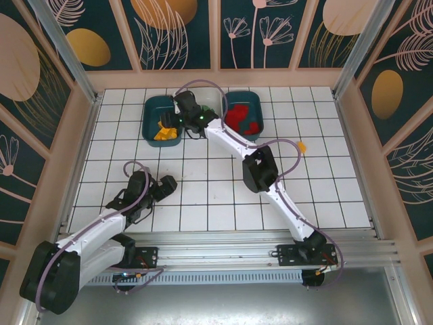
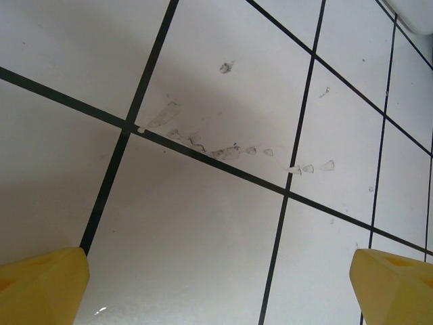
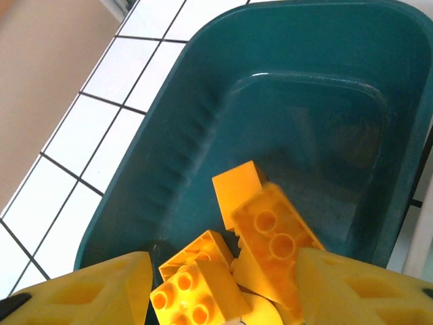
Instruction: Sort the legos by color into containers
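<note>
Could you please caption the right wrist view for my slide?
Right gripper open above orange-yellow legos piled in a dark teal tub.

The table (image 1: 203, 196) is a flat top of white square tiles with dark lines between them. Near its far edge three tubs stand side by side in a row: a dark teal tub (image 1: 150, 114) on the left, a white tub (image 1: 216, 101) in the middle and a second teal tub (image 1: 257, 108) on the right. One orange-yellow brick (image 1: 302, 145) lies alone on the bare tiles, right of the row, and faint grey smudges (image 2: 223, 152) mark one tile line.
</note>
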{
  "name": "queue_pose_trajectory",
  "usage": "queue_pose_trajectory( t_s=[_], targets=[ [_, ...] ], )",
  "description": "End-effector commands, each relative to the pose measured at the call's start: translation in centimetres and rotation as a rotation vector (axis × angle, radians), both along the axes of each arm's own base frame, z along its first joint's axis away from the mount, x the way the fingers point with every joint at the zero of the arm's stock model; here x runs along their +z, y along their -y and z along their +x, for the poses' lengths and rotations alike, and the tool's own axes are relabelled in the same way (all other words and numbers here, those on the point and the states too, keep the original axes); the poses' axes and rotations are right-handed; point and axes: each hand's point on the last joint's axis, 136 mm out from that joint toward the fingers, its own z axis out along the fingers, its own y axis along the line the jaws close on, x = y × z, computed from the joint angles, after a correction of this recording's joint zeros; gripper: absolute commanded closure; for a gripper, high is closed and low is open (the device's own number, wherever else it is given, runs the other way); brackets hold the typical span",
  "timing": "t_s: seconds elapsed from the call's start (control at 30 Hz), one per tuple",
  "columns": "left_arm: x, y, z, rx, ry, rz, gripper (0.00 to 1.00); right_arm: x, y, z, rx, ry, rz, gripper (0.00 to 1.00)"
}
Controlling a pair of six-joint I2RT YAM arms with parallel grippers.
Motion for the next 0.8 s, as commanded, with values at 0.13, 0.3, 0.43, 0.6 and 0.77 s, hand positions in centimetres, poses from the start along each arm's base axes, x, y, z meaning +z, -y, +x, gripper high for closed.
queue_pose_trajectory(
  t_s=[0.13,0.3,0.43,0.6,0.77],
  targets=[
    [1.5,1.3,1.3,-0.024,0.032,-0.053,0.02,9.5,4.4,-1.1,-0.069,0.152,-0.001,0.40],
    [2.7,3.3,2.7,-0.085,0.077,-0.126,0.01,11.0,14.5,-2.4,-0.275,0.178,-0.089,0.39],
    [4.5,6.7,3.6,-0.202,0.144,-0.245,0.01,6.5,29.2,-3.6,-0.557,0.082,-0.247,0.29],
    [6.7,11.5,4.2,-0.346,0.241,-0.289,0.02,0.3,45.2,-7.1,-0.824,-0.117,-0.253,0.16],
    [6.4,14.0,4.9,-0.396,0.225,-0.356,0.02,-3.7,50.9,-8.0,-0.921,-0.233,-0.278,0.14]
  ],
)
